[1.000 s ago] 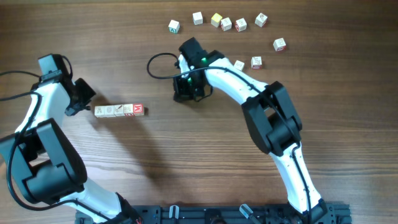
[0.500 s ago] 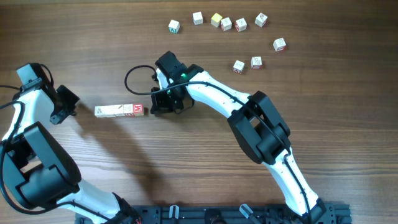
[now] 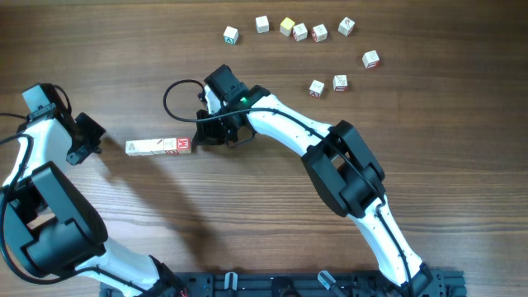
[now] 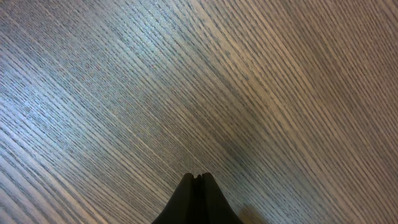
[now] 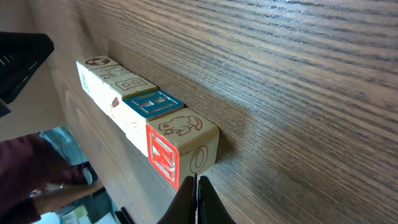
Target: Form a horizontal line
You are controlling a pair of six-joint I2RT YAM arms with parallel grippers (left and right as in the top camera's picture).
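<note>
The horizontal line (image 3: pixel 158 146), small pale wooden cubes set edge to edge on the grained wooden table (image 3: pixel 247 231), ends in a cube with a red M, a frog drawing and an outlined O. The right gripper (image 5: pixel 196 185), jaws pressed together, sits just beside that M end; the left gripper (image 4: pixel 198 180), also pinched closed on nothing, lies off the row's opposite end, apart from it. Nine loose letter cubes (image 3: pixel 300 32) lie scattered well beyond the M end.

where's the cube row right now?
Overhead view: the horizontal line lies left of centre, with the right gripper shut at its red-M end and the left gripper apart beyond the other end.
</note>
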